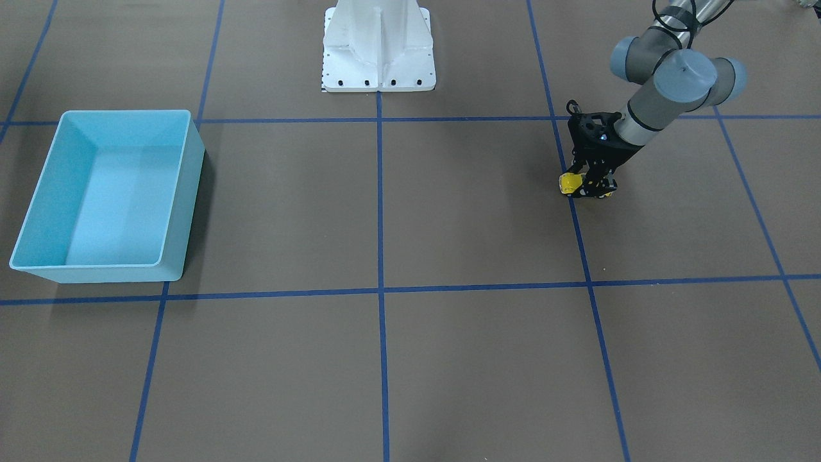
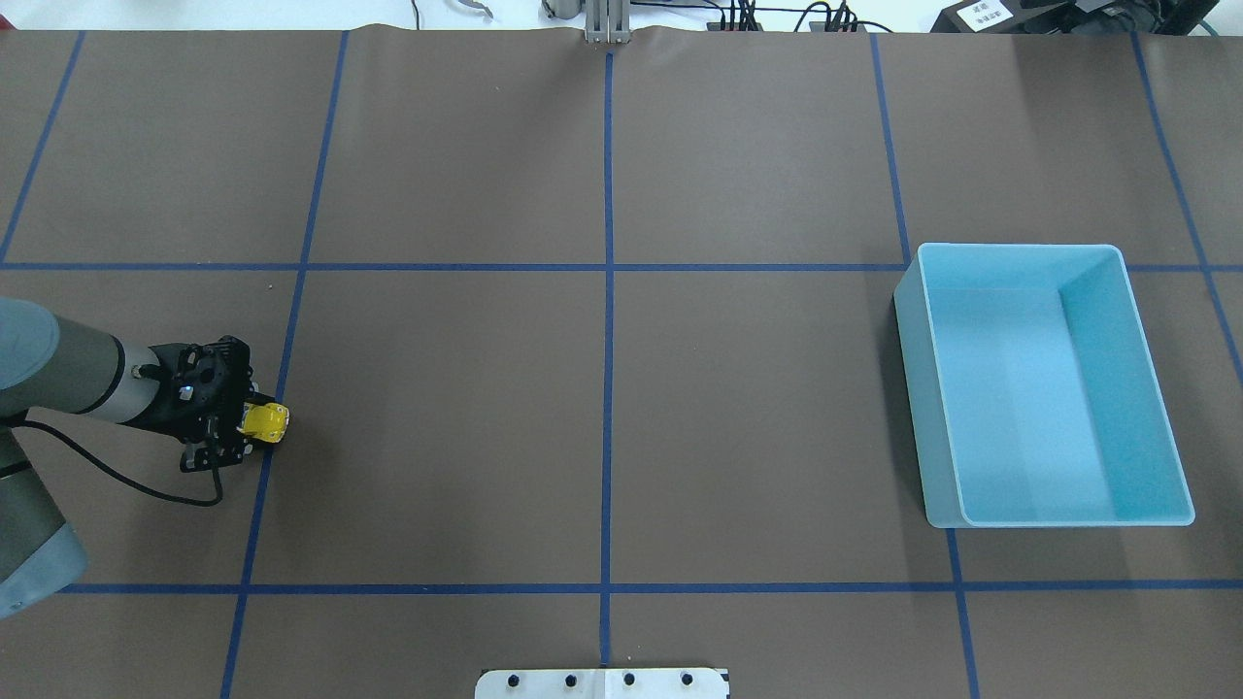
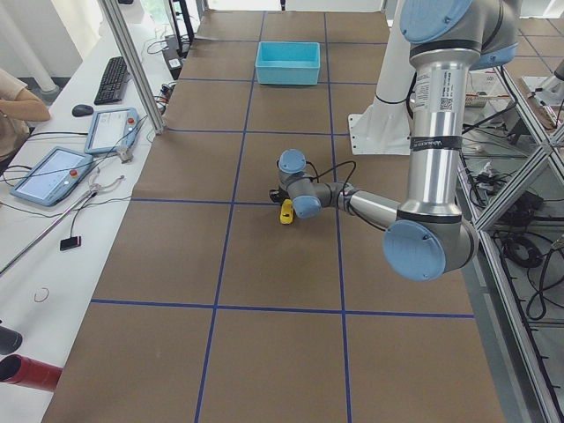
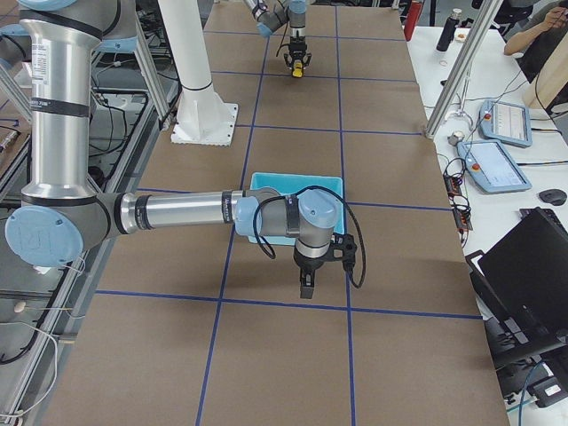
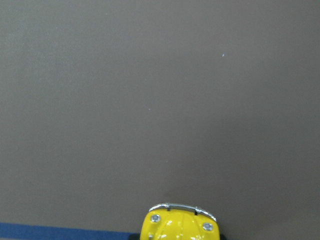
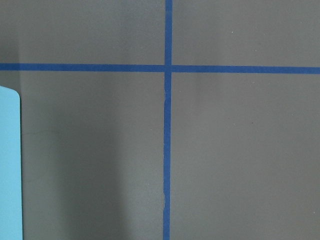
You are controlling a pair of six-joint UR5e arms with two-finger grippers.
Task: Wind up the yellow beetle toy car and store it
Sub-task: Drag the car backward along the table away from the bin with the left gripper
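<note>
The yellow beetle toy car (image 2: 267, 422) sits low at the table surface by a blue tape line on my left side. My left gripper (image 2: 246, 428) is shut on it, with the car's nose sticking out past the fingers. From the front, the car (image 1: 569, 183) shows at the left of the same gripper (image 1: 593, 188). In the left wrist view only the car's chrome bumper and yellow nose (image 5: 182, 224) show at the bottom edge. My right gripper (image 4: 304, 286) hangs just in front of the blue bin (image 4: 297, 184); whether it is open or shut I cannot tell.
The blue bin (image 2: 913, 388) stands empty on my right side, far from the car, and its wall (image 1: 190, 205) shows on the front view's left. The white robot base (image 1: 378, 51) is at mid table edge. A person, tablets and a keyboard lie beyond the far edge.
</note>
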